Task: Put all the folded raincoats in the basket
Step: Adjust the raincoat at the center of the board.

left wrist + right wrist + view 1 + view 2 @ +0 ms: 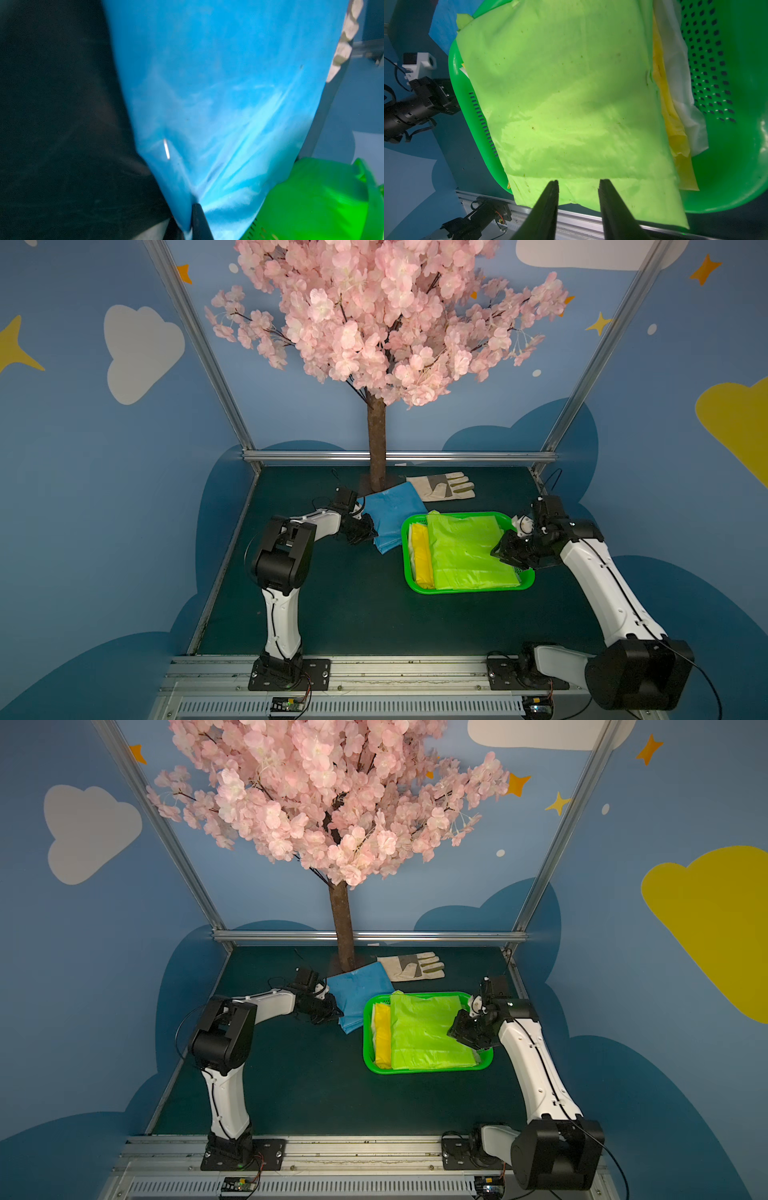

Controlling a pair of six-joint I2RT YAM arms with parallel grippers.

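A blue folded raincoat (395, 510) (361, 986) (228, 83) lies on the dark table left of the basket, near the tree trunk. My left gripper (361, 531) (322, 1011) (193, 209) is shut on its near left edge, and the plastic puckers at the pinch. The bright green basket (457, 591) (415, 1071) (737, 145) holds a lime folded raincoat (469, 551) (428, 1031) (571, 93) on top of a yellow one (422, 556) (668, 116) and a white one (683, 93). My right gripper (505, 549) (457, 1029) (578, 182) stands open over the lime raincoat's right edge, with nothing between its fingers.
A grey-and-white work glove (444, 486) (415, 967) lies behind the basket. The tree trunk (376, 448) stands at the back centre, touching the blue raincoat's far corner. Metal frame posts bound the back, and an aluminium rail (374, 672) runs along the front.
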